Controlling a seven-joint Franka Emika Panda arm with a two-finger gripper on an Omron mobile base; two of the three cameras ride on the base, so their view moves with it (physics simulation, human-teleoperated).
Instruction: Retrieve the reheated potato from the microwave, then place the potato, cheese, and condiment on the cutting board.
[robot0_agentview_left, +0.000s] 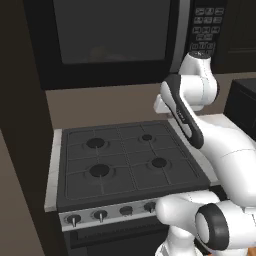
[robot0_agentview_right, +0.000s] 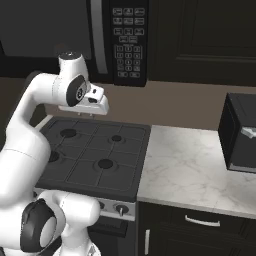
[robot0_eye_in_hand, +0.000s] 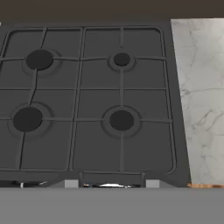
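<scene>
Hovering above the stove (robot0_eye_in_hand: 87, 105) with fingers apart and empty, end effector (robot0_agentview_right: 86, 114), microwave (robot0_agentview_left: 115, 40) door shut, marble counter (robot0_agentview_right: 200, 165) alongside

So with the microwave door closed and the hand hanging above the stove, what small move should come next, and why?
Probably raise the gripper toward the microwave door's right edge. The door looks shut, with a faint brownish lump behind its glass, maybe the potato. The gripper hangs low over the stove, pointing down at the burners, holding nothing.
</scene>
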